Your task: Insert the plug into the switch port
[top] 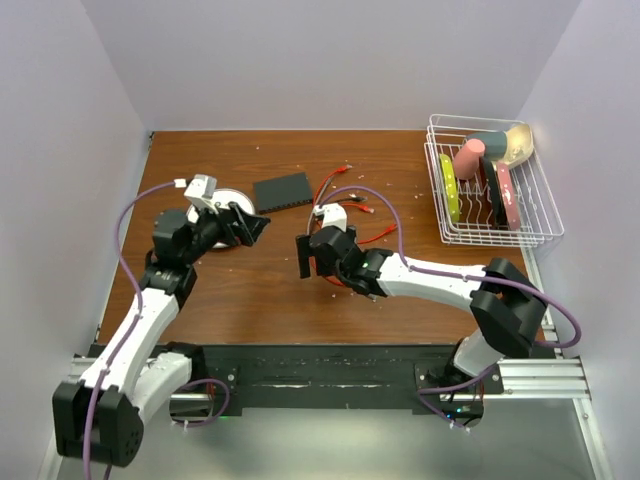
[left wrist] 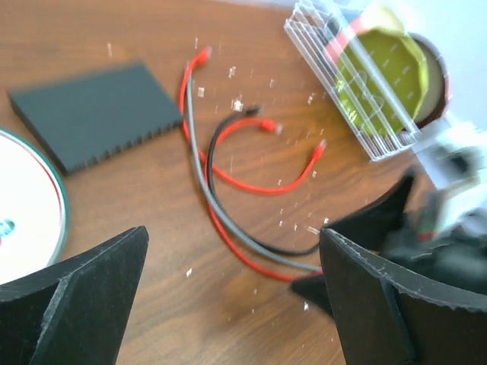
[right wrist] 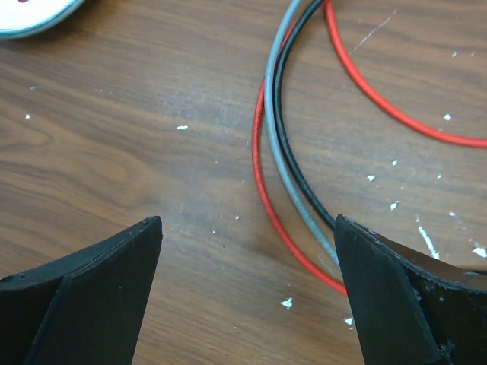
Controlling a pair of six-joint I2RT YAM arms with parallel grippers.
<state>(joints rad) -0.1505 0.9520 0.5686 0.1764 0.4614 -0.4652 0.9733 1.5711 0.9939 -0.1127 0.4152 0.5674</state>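
Nothing looks done yet: left gripper [top: 250, 226] and right gripper [top: 304, 256] gape empty, and the cables [right wrist: 280, 156] lie loose right of the switch [top: 283, 190], no plug [left wrist: 201, 55] inserted.

The switch [top: 282, 190] is a small, flat, matte-black rectangular box. It lies flat on the wooden counter [top: 250, 290], toward the far middle, turned at a slight angle. In the left wrist view, the long edge nearer that camera shows a row of small openings. Just to its right lies a loose tangle of thin patch cables [left wrist: 228, 205], red, grey and black, curving together. One red plug [left wrist: 202, 55] lies near the switch's corner, not inserted. Another red plug [left wrist: 268, 126] rests further right, beside a black plug [left wrist: 251, 110].
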